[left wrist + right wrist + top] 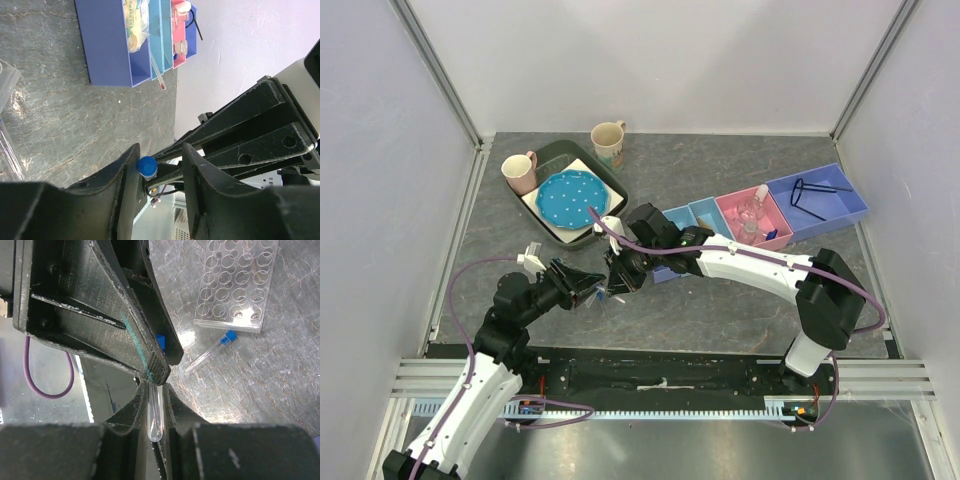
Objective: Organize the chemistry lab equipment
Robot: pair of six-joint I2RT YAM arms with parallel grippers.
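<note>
A clear test tube point(155, 415) with a blue cap point(147, 165) is pinched between my right gripper's point(154, 390) fingers and held above the table. My left gripper point(160, 155) is open around the capped end. The cap lies against one left finger, with a gap to the other. In the top view both grippers meet nose to nose at the table's middle: the left point(592, 288) and the right point(618, 278). A second blue-capped tube point(210, 352) lies on the table beside a clear tube rack point(235, 285).
A row of bins stands at the right: dark blue point(817, 200), pink point(752, 215) with glassware, light blue point(705, 215). At the back left is a dish tray point(610, 180) with a blue plate point(567, 197), and two mugs point(519, 172) point(608, 142).
</note>
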